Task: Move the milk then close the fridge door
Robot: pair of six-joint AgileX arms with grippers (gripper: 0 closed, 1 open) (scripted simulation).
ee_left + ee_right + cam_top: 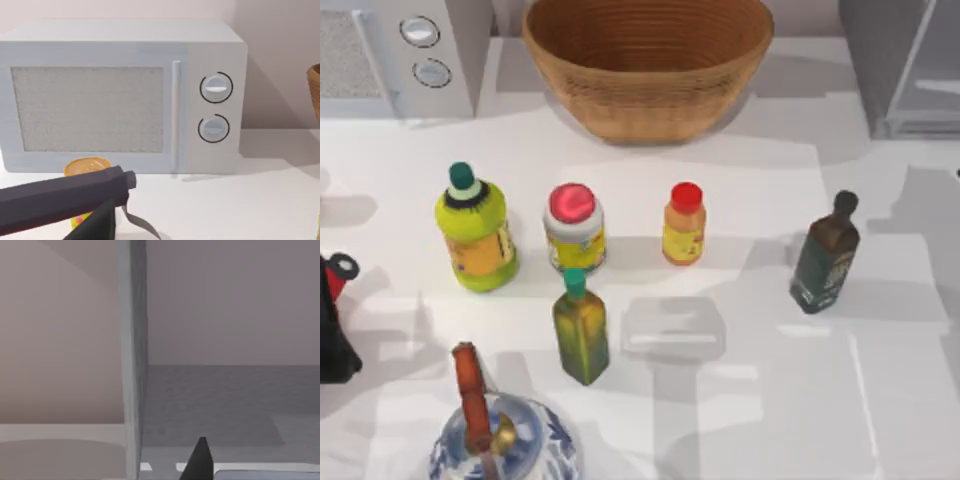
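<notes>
The milk's top edge shows at the bottom of the right wrist view. The tall grey fridge (876, 62) stands at the table's back right corner, with a paler panel (932, 72) on its right part. In the right wrist view a thin upright grey-white panel, the fridge's left side wall, stands edge-on just ahead of my right gripper (200, 461), whose dark tip pokes in low down. My left gripper (117, 192) shows in the left wrist view as a dark bar in front of the microwave (125, 95), with a yellow-lidded thing (87, 166) behind it.
A wicker basket (645, 95) sits at the back middle and the knobbed microwave (405, 50) at the back left. On the table stand a yellow-green bottle (475, 235), a red-lidded jar (574, 230), an orange red-capped bottle (684, 225), a dark bottle (826, 257), an olive bottle (580, 328) and a blue-white teapot (500, 435).
</notes>
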